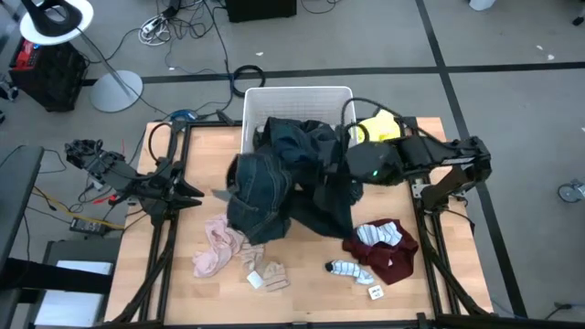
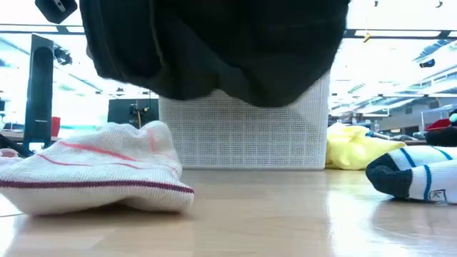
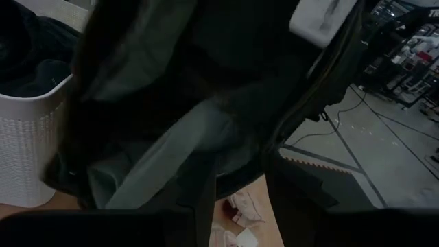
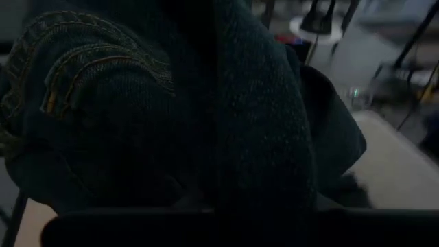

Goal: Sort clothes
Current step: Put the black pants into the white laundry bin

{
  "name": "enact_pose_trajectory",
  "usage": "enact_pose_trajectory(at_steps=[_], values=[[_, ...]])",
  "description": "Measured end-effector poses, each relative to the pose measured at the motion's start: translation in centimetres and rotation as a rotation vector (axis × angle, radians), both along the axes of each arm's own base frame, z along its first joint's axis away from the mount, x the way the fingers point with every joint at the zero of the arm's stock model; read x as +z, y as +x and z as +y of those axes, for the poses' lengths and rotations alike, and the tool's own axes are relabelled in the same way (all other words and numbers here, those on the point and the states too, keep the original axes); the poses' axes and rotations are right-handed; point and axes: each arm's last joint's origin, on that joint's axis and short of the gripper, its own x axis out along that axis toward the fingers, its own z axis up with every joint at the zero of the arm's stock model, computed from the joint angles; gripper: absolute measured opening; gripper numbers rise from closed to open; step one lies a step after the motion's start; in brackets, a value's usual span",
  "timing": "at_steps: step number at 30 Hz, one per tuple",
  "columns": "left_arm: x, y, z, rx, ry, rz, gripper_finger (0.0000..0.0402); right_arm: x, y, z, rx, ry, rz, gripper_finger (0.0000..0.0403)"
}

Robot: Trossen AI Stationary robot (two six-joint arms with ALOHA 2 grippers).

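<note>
Dark navy jeans [image 1: 260, 196] and a dark green garment [image 1: 320, 169] hang in one bunch over the table's middle, clear of the tabletop in the low view [image 2: 214, 50]. The bunch's far end lies over the rim of the white bin [image 1: 297, 100]. My right gripper [image 1: 345, 174] is buried in this bunch; the denim fills the right wrist view [image 4: 171, 110]. My left gripper [image 1: 208, 194] is open just left of the jeans, with the dark cloth hanging in front of it [image 3: 171, 103]. I cannot tell whether it touches the cloth. My right gripper comes level from the table's right side into the bunch of dark cloth [image 1: 334, 178]. The cloth itself hides the fingers and the place of contact. The bunch hangs below and around the gripper, lifted clear of the table.
A pale pink garment [image 1: 218, 249] and light socks [image 1: 267, 272] lie front left. A maroon garment [image 1: 388, 254] with striped socks [image 1: 349, 268] lies front right. A yellow garment [image 1: 379, 128] lies right of the bin. A tag [image 1: 376, 291] lies near the front edge.
</note>
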Motion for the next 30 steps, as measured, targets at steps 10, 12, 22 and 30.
enact_pose_trajectory(at_steps=[10, 12, 22, 30], values=[[0.0, 0.0, 0.0, 0.000, 0.000, 0.000, 0.0132, 4.5, -1.0, -4.6, -0.057, -0.240, -0.241, 0.0037], [0.0, 0.0, 0.0, 0.000, 0.000, 0.000, 0.0132, 5.2, -1.3, -5.5, -0.063, -0.288, -0.277, 0.0037], [0.0, 0.0, 0.0, 0.000, 0.021, -0.004, 0.0132, 5.9, -2.1, -11.0, -0.208, -0.427, -0.255, 0.0037], [0.7, 0.2, 0.1, 0.003, 0.170, -0.097, 0.0132, 5.9, -3.0, -15.4, -0.310, -0.447, -0.234, 0.0037]])
